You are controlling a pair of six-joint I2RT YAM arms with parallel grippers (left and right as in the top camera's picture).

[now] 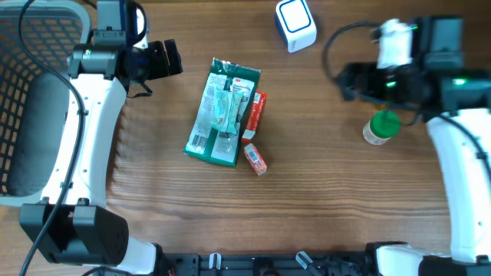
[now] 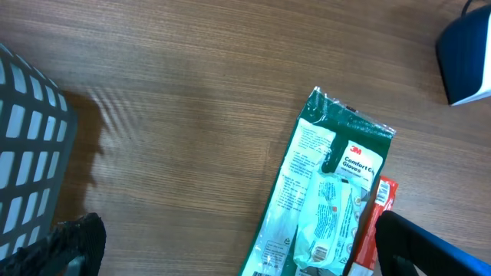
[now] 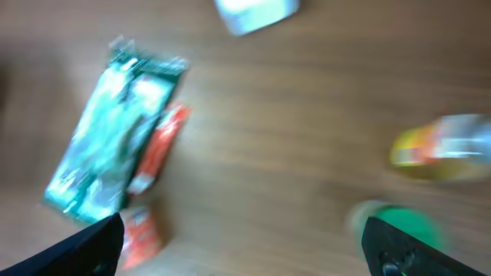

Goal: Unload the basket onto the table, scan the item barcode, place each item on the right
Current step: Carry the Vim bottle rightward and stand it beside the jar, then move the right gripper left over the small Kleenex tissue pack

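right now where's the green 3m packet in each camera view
Overhead: the green 3M packet lies just left of the picture's centre.
Left wrist: lower right, running off the bottom edge.
Right wrist: left side, blurred.
Shared landmark: the blue-and-white device beyond the packet's top end, in all three views.

The packet [image 1: 222, 115] lies between basket [image 1: 38, 31] and bottle [image 1: 381, 127].
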